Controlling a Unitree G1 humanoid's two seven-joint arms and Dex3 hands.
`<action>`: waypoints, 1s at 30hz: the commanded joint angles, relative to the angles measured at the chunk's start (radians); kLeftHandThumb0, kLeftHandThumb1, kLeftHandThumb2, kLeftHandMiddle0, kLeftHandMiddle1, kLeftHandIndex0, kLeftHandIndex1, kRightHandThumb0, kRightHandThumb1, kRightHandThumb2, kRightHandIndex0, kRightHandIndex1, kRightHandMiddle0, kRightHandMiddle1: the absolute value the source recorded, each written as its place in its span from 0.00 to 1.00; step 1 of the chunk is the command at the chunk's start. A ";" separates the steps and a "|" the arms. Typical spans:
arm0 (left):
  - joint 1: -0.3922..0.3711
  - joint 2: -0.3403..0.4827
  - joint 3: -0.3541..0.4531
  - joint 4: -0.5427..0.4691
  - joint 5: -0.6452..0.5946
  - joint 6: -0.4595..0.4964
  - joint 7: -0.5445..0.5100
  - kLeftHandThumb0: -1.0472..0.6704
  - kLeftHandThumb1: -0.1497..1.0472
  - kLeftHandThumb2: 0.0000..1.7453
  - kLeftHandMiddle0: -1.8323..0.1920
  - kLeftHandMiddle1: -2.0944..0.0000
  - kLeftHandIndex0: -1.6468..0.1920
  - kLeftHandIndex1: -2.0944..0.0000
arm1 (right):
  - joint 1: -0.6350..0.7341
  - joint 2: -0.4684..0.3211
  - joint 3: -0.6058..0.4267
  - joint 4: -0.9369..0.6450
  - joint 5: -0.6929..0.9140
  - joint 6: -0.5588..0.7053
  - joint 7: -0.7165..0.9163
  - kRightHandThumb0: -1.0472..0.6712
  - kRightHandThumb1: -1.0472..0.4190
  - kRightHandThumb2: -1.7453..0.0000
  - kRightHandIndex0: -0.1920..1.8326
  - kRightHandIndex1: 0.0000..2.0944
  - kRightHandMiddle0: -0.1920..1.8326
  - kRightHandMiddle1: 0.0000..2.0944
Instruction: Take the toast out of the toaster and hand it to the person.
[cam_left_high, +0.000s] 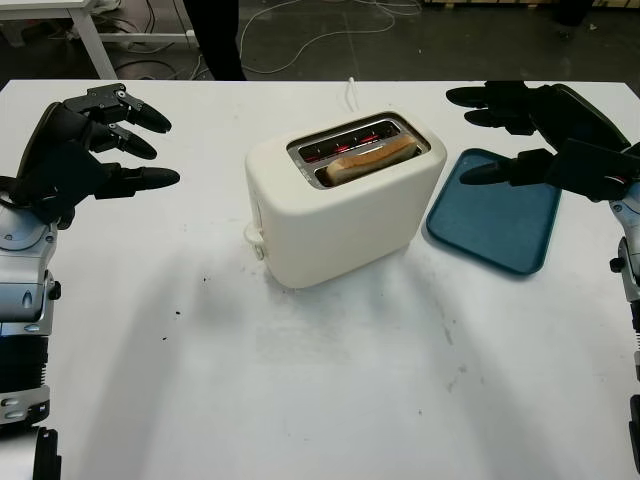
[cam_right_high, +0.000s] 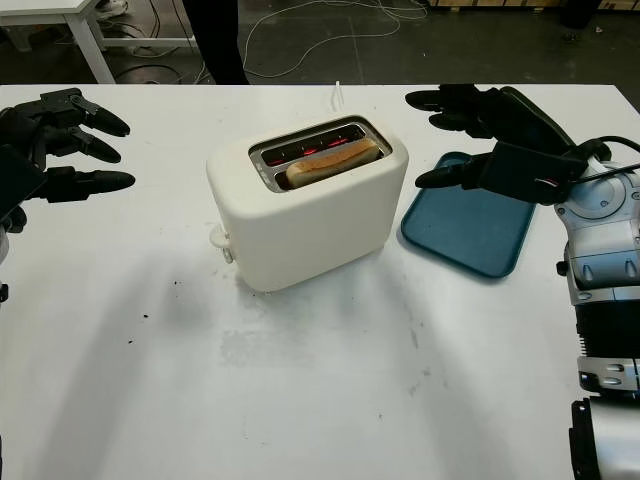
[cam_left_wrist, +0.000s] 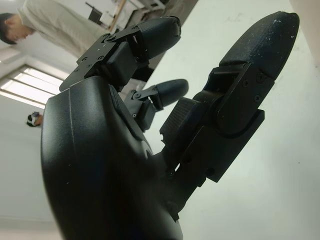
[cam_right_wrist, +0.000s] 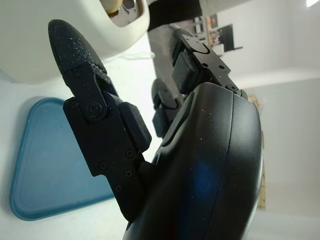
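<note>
The toast (cam_left_high: 372, 158) sits in the front slot of the cream toaster (cam_left_high: 340, 205), which stands in the middle of the white table (cam_left_high: 300, 380). The left hand (cam_left_high: 85, 150) is open and holds nothing, above the table well left of the toaster. The right hand (cam_left_high: 545, 140) is open too, holding nothing, above the blue tray (cam_left_high: 500, 225) beside the toaster.

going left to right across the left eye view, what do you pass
left hand → toaster holding the toast → blue tray → right hand, both hands open above the table
</note>
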 joint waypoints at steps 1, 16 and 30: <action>-0.006 0.005 0.008 -0.007 -0.004 -0.006 0.004 0.00 0.64 0.00 0.62 0.44 0.58 0.50 | 0.001 -0.006 -0.004 -0.012 0.005 0.001 -0.002 0.15 0.20 1.00 0.34 0.01 0.32 0.00; -0.010 0.003 0.008 -0.006 -0.009 -0.001 0.000 0.00 0.63 0.00 0.63 0.44 0.58 0.49 | -0.002 -0.007 -0.001 -0.020 0.000 0.015 0.002 0.16 0.20 1.00 0.34 0.01 0.32 0.00; -0.010 0.002 0.007 -0.005 -0.008 0.001 0.003 0.00 0.62 0.00 0.63 0.44 0.58 0.50 | 0.000 -0.012 0.005 -0.035 -0.018 0.023 -0.006 0.16 0.20 1.00 0.35 0.01 0.32 0.00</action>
